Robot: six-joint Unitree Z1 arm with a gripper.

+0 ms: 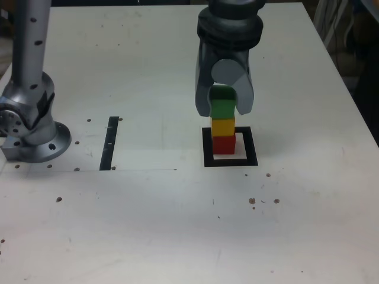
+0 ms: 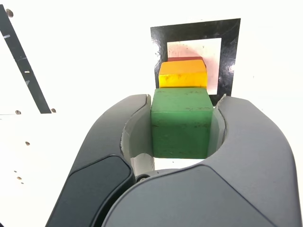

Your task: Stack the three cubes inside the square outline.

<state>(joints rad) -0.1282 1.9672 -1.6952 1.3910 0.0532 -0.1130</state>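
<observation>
- Three cubes, one of each colour: red cube [image 1: 224, 144] at the bottom, yellow cube [image 1: 223, 126] on it, green cube [image 1: 223, 108] on top; one column.
- One square outline [image 1: 230, 162], thick black border with a pale centre; the red cube sits inside it, toward the left side of the pale centre in the exterior view.
- One gripper [image 1: 224, 109] on the arm, pointing down over the stack; jaws closed against two opposite sides of the green cube, one cube's width apart.
- One narrow black strip [image 1: 109, 142] on the white table [image 1: 177, 225], well apart from the outline, on the exterior view's left.
- One silver arm base [image 1: 28, 127] at the exterior view's far left.
- Several small dark specks scattered on the table.
- Exterior view only: arm base, full stack height, all three cubes' side faces, green resting on yellow.
- Wrist view only: green cube [image 2: 182, 123] seen close, both inner jaw faces flush to it; yellow cube [image 2: 182, 75] top showing beyond it, only a sliver of red cube [image 2: 184, 59]; outline [image 2: 196, 30] partly hidden behind the stack and jaws; strip [image 2: 23, 66] off to one side.
</observation>
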